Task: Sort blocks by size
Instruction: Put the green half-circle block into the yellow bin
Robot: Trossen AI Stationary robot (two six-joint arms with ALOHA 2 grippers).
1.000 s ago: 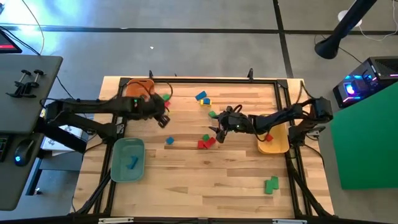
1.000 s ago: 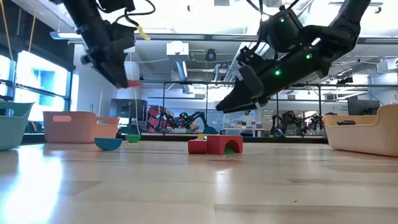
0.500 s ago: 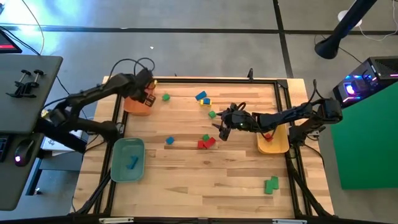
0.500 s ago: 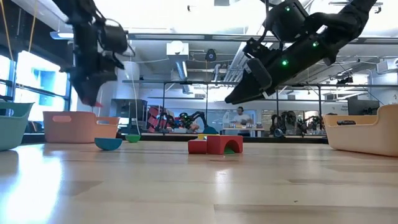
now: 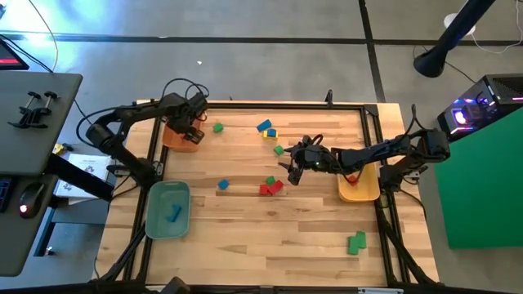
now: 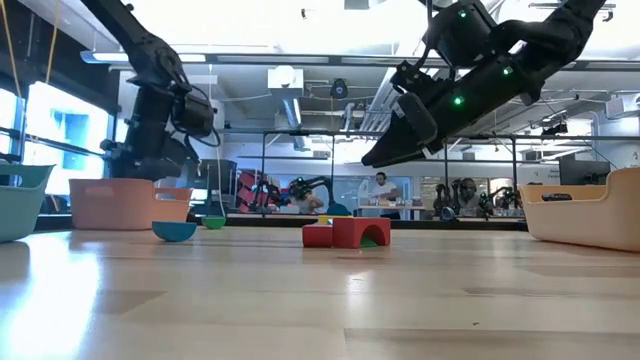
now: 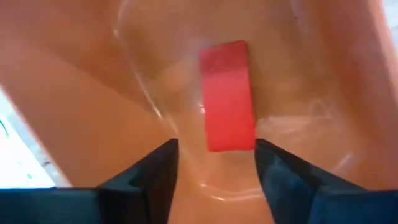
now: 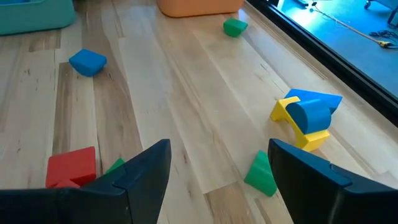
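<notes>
Over the orange tray [image 5: 175,140], the left hand [image 7: 214,163] is hovering released above a red block [image 7: 227,95]; the right hand [image 8: 217,171] is hanging released above the bench [image 5: 270,229].

I count three plastic trays, orange [image 5: 176,140], teal [image 5: 155,214], yellow [image 5: 359,193], and my two claws.

The left arm reaches toward the far left part of the counter [image 5: 245,237], its gripper [image 5: 194,128] pointing down with fingers [image 7: 149,180] spread apart. The right arm stretches leftward over the middle of the counter, its gripper [image 5: 292,170] raised, fingers [image 8: 143,171] parted wide.
</notes>
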